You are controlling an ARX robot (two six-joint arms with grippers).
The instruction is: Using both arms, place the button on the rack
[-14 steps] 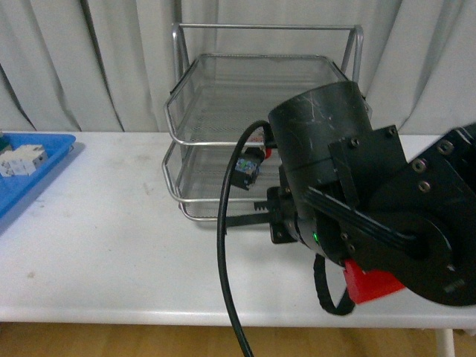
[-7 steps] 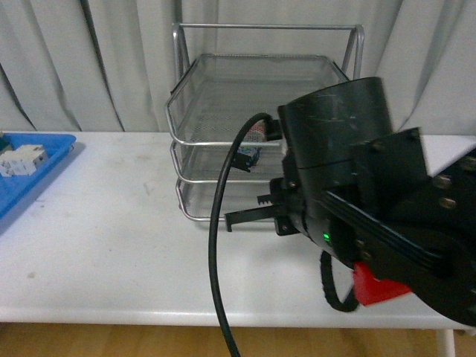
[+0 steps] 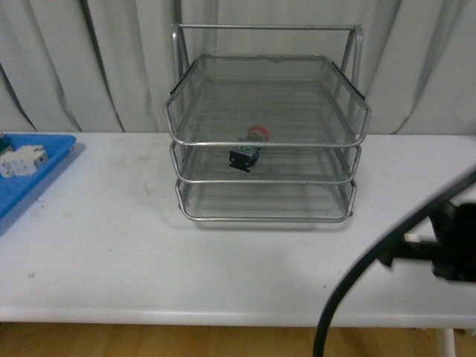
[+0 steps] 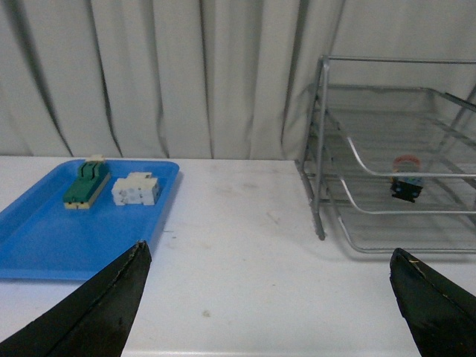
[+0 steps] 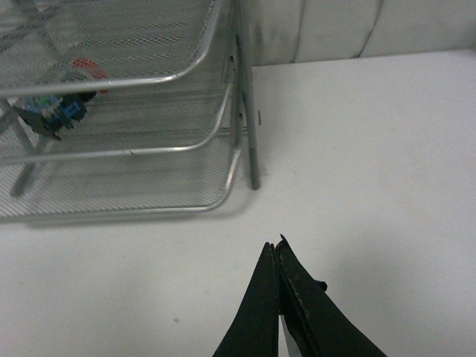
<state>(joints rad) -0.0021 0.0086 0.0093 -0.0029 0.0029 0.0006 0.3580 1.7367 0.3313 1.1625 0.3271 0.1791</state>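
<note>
The button (image 3: 249, 149) lies on its side on the middle tray of the silver wire rack (image 3: 264, 28), red cap toward the back. It also shows in the left wrist view as the button (image 4: 407, 181) inside the rack (image 4: 321, 149), and in the right wrist view as the button (image 5: 63, 100) behind the rack's mesh (image 5: 245, 111). My left gripper (image 4: 268, 249) is open over bare table, left of the rack, holding nothing. My right gripper (image 5: 274, 245) is shut and empty above the table, off the rack's near right corner. Only a piece of my right arm (image 3: 446, 245) shows in the front view.
A flat blue tray (image 4: 44, 230) sits at the table's left, holding a green-and-cream block (image 4: 85, 184) and a white block (image 4: 134, 190); the tray (image 3: 30, 178) also shows at the front view's left edge. A black cable (image 3: 357, 290) curves across the lower right. Curtains hang behind the table.
My right arm has pulled back from in front of the rack to the lower right, uncovering the rack. The button stays on the middle tray.
</note>
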